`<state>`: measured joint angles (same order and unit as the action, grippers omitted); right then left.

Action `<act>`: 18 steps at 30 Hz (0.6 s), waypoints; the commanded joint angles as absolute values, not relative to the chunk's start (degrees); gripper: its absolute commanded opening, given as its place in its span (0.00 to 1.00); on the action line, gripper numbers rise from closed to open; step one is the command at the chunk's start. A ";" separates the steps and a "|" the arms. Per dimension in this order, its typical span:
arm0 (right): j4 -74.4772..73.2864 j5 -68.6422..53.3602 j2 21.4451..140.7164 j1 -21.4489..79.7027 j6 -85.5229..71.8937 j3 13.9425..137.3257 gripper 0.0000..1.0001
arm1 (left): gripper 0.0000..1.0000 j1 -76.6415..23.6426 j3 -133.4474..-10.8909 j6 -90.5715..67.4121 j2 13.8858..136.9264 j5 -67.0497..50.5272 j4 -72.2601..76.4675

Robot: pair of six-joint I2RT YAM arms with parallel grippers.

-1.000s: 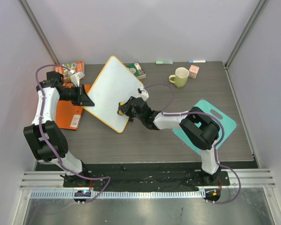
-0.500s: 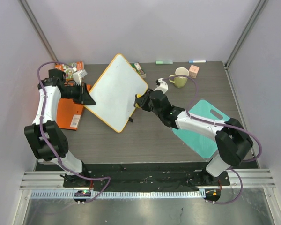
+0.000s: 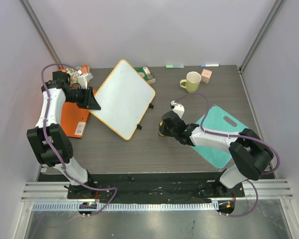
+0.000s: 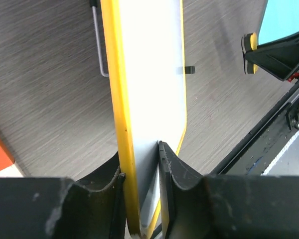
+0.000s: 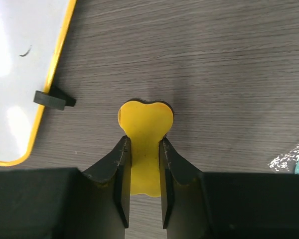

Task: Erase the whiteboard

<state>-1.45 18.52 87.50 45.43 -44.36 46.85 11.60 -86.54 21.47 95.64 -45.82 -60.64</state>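
The whiteboard [image 3: 122,97], white with a thin orange-yellow frame, stands tilted at the back left of the table. My left gripper [image 3: 93,104] is shut on its left edge; the left wrist view shows the board [image 4: 149,74] edge-on between the jaws. My right gripper [image 3: 163,130] is shut on a yellow eraser [image 5: 145,144], low over the bare table to the right of the board. The right wrist view shows the board's corner [image 5: 20,74] with a small dark mark and a black clip [image 5: 52,98].
An orange folder [image 3: 72,119] lies under the left arm. A teal cutting board [image 3: 219,134] lies at the right. A yellow-green mug [image 3: 191,81], a pink cube [image 3: 206,75] and small packets [image 3: 147,75] stand at the back.
My right gripper with the eraser has come off the whiteboard and moved right and toward the near edge, down to the table. The left gripper has kept hold of the board, which turned slightly.
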 commanded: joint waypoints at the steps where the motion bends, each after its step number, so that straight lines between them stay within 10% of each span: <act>1: -3.16 21.88 87.80 45.70 -42.01 46.67 0.01 | 0.26 10.90 -89.38 24.96 97.73 -40.34 -59.15; 7: -4.04 21.71 90.87 45.62 -40.96 47.46 0.10 | 0.28 10.90 -91.23 25.40 99.67 -39.90 -60.11; 18: -5.45 18.90 96.42 45.70 -40.08 50.62 0.42 | 0.76 10.90 -89.83 25.75 97.65 -36.83 -57.66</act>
<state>-4.86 19.40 95.15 45.43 -41.12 48.38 11.27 -89.49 24.71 100.03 -38.30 -60.38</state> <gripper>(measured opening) 0.384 0.723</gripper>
